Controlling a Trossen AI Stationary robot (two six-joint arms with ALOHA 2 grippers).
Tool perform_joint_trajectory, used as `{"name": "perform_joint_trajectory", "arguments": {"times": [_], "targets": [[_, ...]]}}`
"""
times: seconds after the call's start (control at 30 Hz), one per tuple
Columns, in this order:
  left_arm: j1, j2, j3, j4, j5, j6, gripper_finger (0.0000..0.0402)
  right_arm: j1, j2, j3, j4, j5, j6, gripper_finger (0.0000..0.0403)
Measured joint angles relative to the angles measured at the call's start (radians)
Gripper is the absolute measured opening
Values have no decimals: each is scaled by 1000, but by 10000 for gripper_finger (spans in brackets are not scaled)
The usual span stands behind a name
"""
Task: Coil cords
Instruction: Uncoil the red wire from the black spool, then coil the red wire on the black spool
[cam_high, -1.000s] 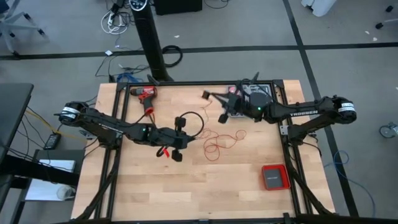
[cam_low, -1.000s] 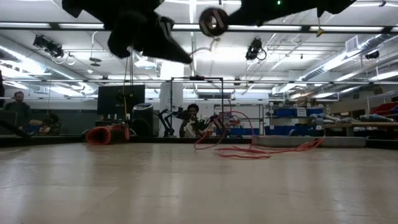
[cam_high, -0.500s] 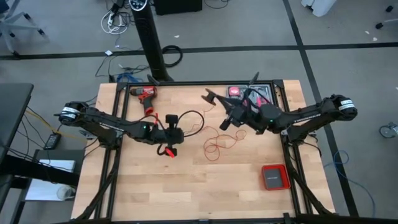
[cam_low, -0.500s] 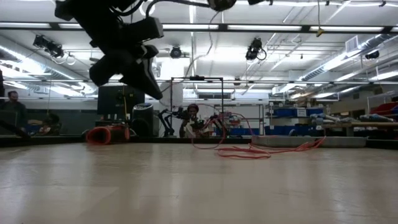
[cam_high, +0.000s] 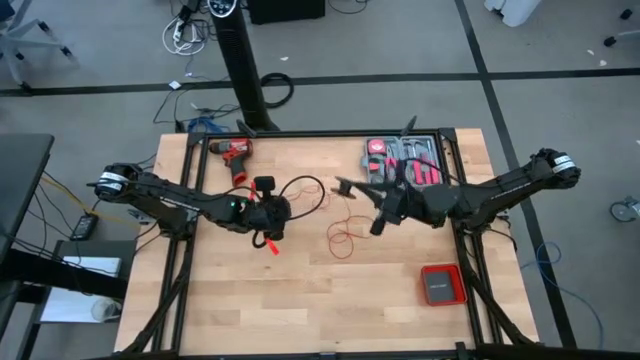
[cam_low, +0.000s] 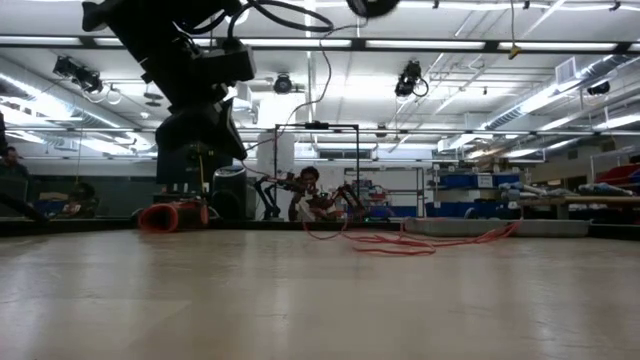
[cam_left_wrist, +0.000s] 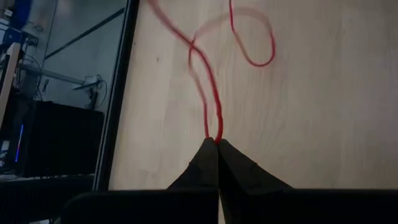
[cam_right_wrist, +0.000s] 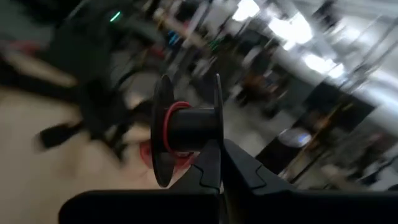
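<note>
We see the left gripper over the tabletop just left of its middle, its fingers pressed together on the red cord. In the left wrist view the cord leaves the fingertips and runs away across the wood in a loose loop.

The rest of the cord lies in slack loops near the middle of the tabletop, between the two grippers. In the low view it shows as a flat red tangle on the wood, with one strand rising toward the arms overhead.

The right gripper hangs right of the middle, above the wood. Its fingers are closed on a black spool, and a turn of red cord circles the spool's core beside one flange.

A drill lies near the far left corner. A tool tray sits at the far edge toward the right corner. A red box rests near the right edge, toward the near corner, well apart from the cord.
</note>
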Motion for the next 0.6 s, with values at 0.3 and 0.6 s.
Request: {"name": "perform_joint_trajectory", "arguments": {"times": [0.3,0.6], "targets": [[-2,0,0,20,17,-1,79,-10,5,0,-533,-32,426,0],[-37,0,110,195,61,-38,156,-95,5,-58,-567,-168,431,0]]}}
